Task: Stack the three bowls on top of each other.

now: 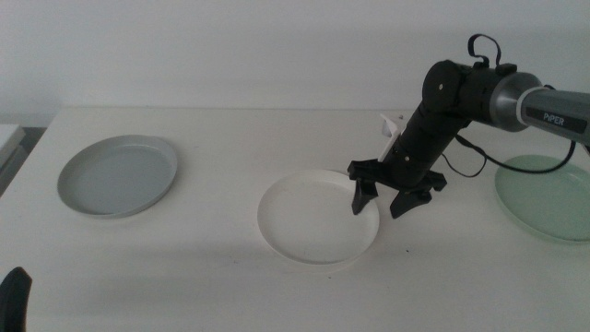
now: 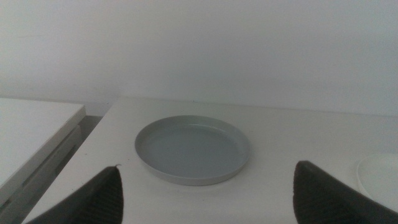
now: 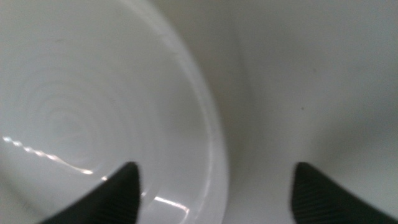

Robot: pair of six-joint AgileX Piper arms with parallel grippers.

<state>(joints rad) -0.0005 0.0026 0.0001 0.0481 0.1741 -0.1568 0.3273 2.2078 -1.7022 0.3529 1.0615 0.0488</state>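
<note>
Three bowls lie apart on the table. The white bowl (image 1: 313,219) is in the middle, the grey-blue bowl (image 1: 118,174) at the left, the mint green bowl (image 1: 546,195) at the right edge. My right gripper (image 1: 380,205) hangs open over the white bowl's right rim, one jaw inside the rim and one outside it. The right wrist view shows that rim (image 3: 208,130) running between the open jaws (image 3: 214,186). My left gripper (image 2: 208,190) waits open at the near left corner, facing the grey-blue bowl (image 2: 191,149), with nothing between its jaws.
The white table (image 1: 230,286) ends near a second pale surface (image 2: 31,134) at the left. A small white piece (image 1: 389,127) is mounted on the right arm's wrist. The white bowl's edge (image 2: 379,177) shows in the left wrist view.
</note>
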